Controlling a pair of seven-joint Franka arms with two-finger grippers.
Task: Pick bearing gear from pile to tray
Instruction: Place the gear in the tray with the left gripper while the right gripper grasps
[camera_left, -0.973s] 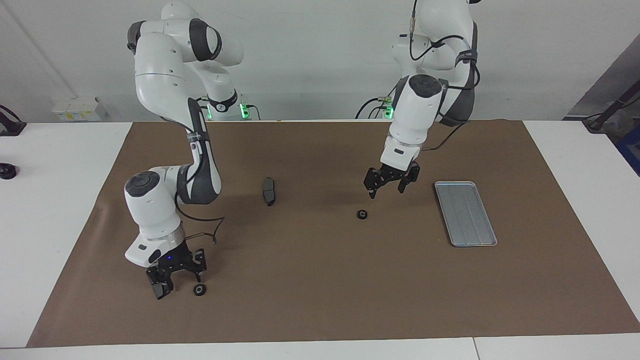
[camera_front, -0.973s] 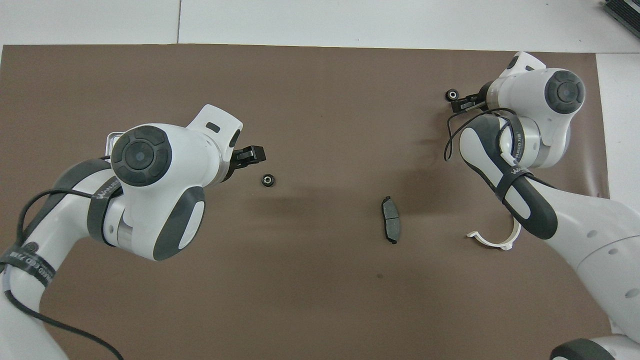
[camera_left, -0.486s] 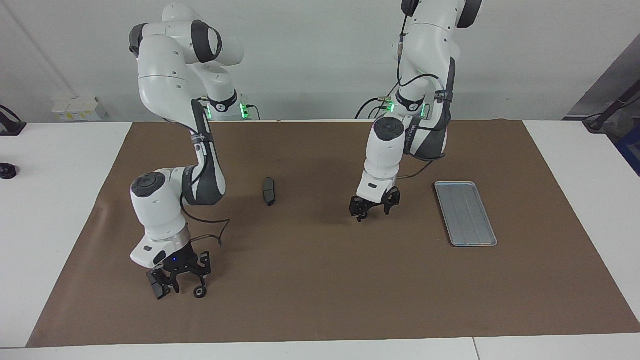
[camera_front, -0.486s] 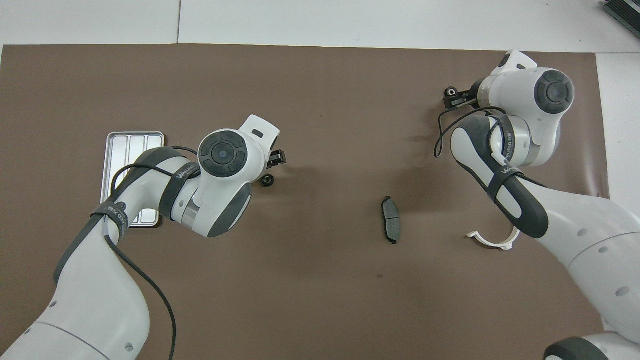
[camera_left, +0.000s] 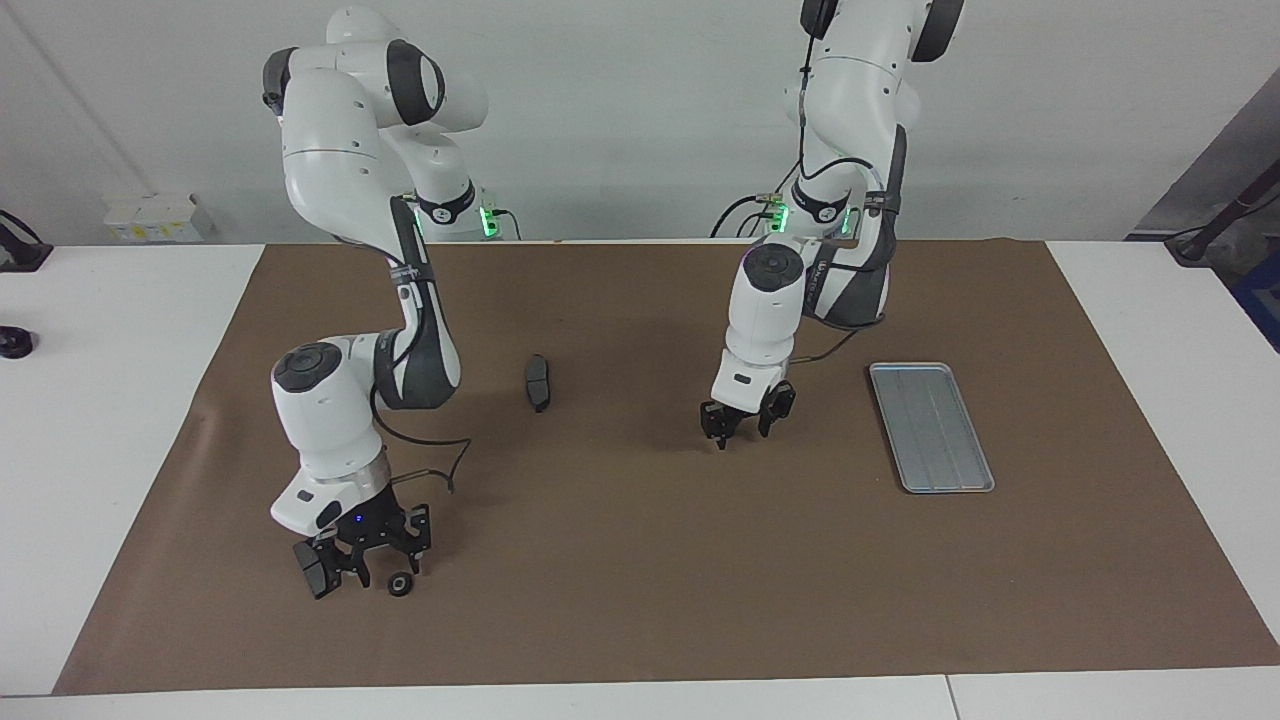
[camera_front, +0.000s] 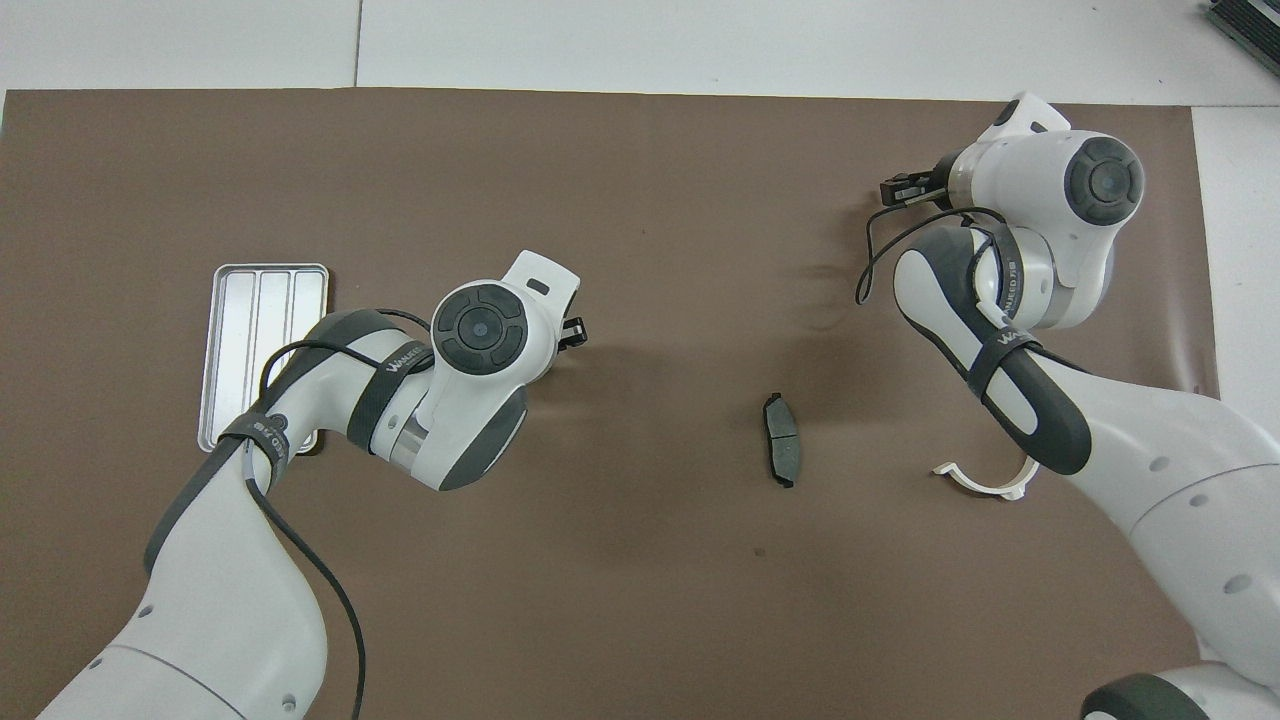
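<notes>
One small black gear (camera_left: 400, 585) lies on the brown mat at the right arm's end. My right gripper (camera_left: 365, 565) is open and low over the mat, with this gear at one fingertip; in the overhead view the gripper (camera_front: 905, 190) covers the gear. My left gripper (camera_left: 738, 425) is down at the mat where a second gear lay; that gear is hidden in both views, under the arm in the overhead view (camera_front: 572, 333). The silver tray (camera_left: 930, 425) lies empty beside the left gripper, toward the left arm's end (camera_front: 260, 330).
A dark grey brake pad (camera_left: 538, 382) lies mid-mat between the arms (camera_front: 782, 452). A white half-ring bracket (camera_front: 985, 483) lies nearer to the robots beside the right arm's forearm; it is hidden in the facing view.
My left gripper came down from the air onto the spot of the gear beside the tray, which is now hidden. My right gripper shifted slightly over its gear.
</notes>
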